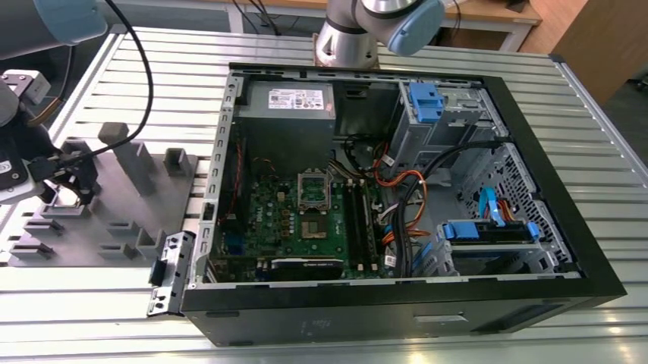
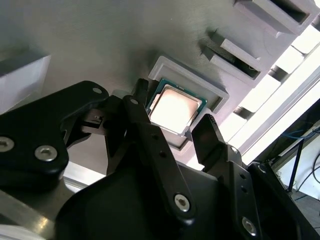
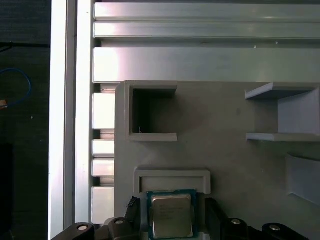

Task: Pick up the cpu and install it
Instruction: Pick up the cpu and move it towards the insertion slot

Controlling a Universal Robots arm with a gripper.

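Exterior view, setting: an open computer case [image 1: 405,318] lies on its side on a slatted metal bench [image 1: 102,303], with the arm [image 1: 350,30] rising behind it.
Case contents: a green motherboard [image 1: 294,227] covers the floor of the case, and a silver socket frame [image 1: 314,193] sits near the board's middle.
Fixture plate: a grey plate [image 1: 102,208] with upright grey blocks [image 1: 132,159] lies on the bench beside the case, at the exterior view's left.
Tool, position: the tool [image 1: 66,182] is low over the far end of that plate, well apart from the case.
Cpu, place: in both wrist views the cpu [image 2: 175,109] [image 3: 171,215] lies flat, silver top up, in a shallow square nest [image 2: 200,82] [image 3: 172,175] raised from the fixture plate [image 3: 225,165].
Tool, state: the tool [image 2: 172,112] [image 3: 172,210] is spread and straddles the cpu, one black finger [image 2: 205,132] [image 3: 212,212] at each of two opposite edges. In the first wrist view a thin strip of grey shows between each finger and the chip's green rim, so it has hold of nothing.
Cpu, contact: it rests in the nest, not lifted.
Nearby: an open-sided grey pocket [image 3: 150,112] stands on the plate just beyond the nest, and the bench slats [image 3: 200,60] run past the plate's edge.
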